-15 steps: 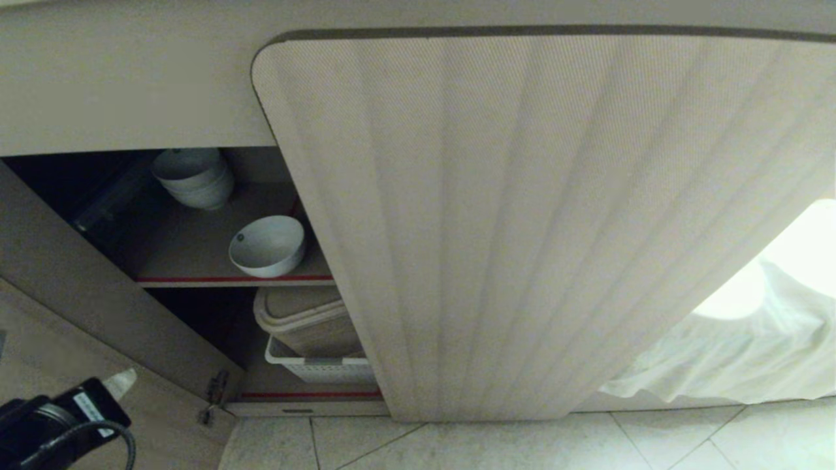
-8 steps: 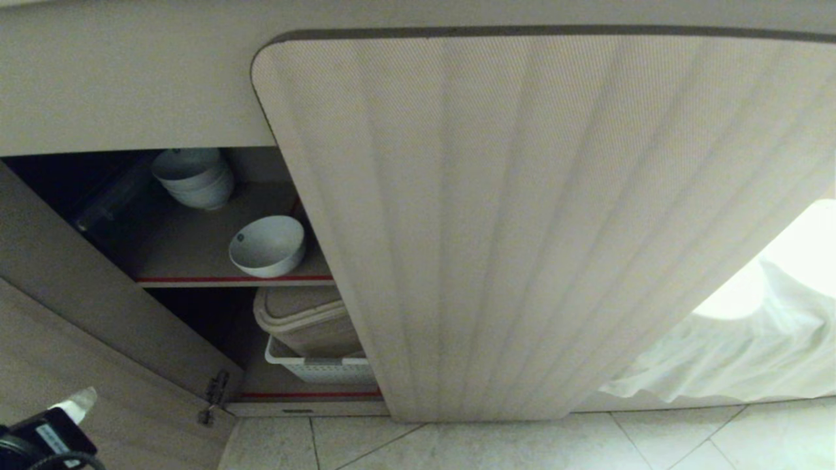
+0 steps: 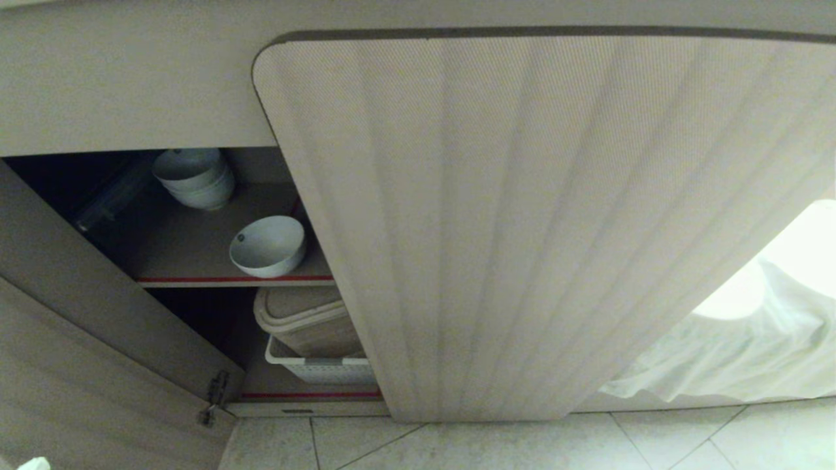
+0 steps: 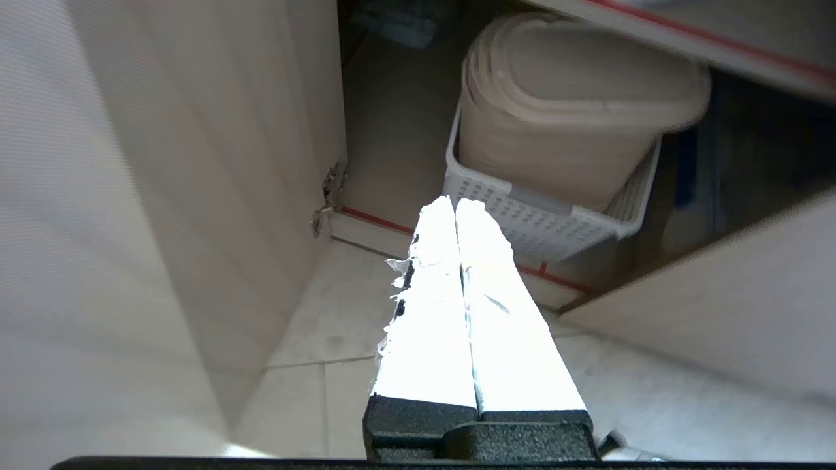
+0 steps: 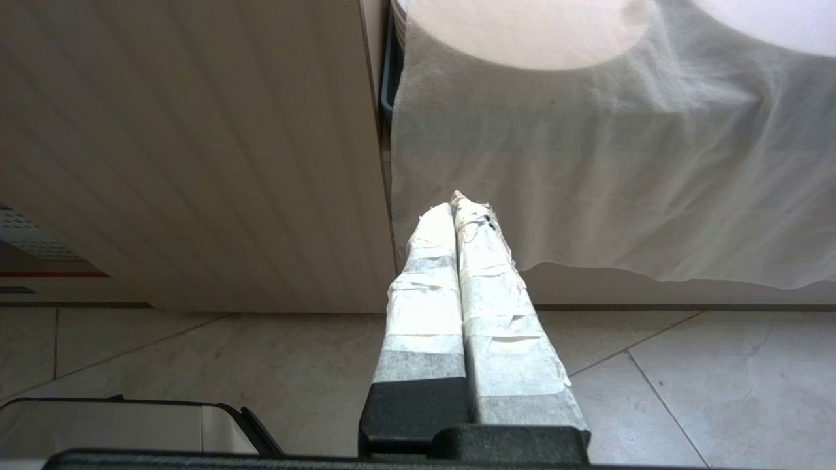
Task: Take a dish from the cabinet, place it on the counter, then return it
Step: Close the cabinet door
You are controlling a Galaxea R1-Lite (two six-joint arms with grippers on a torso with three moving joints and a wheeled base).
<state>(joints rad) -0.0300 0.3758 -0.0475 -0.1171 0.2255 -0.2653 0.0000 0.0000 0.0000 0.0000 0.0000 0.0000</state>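
Note:
The dish (image 3: 268,245), a small white bowl with a dark mark near its rim, sits alone near the front of the upper shelf of the open cabinet (image 3: 235,279). My left gripper (image 4: 455,203) is shut and empty. It hangs low over the floor tiles outside the cabinet and points toward the lower shelf. In the head view only a white fingertip (image 3: 34,464) shows, at the bottom left corner, far below the dish. My right gripper (image 5: 454,202) is shut, empty and parked in front of a white cloth. The counter is out of view.
A stack of white bowls (image 3: 194,177) stands at the back of the upper shelf. On the lower shelf a beige lidded bin (image 3: 304,320) sits in a white basket (image 4: 542,219). The open left door (image 3: 98,326) and the ribbed right door (image 3: 522,228) flank the opening. A white cloth (image 5: 588,163) hangs at the right.
My left gripper has moved level toward the bottom left of the head view, almost leaving it; only a fingertip remains at the corner. The dish has not moved.

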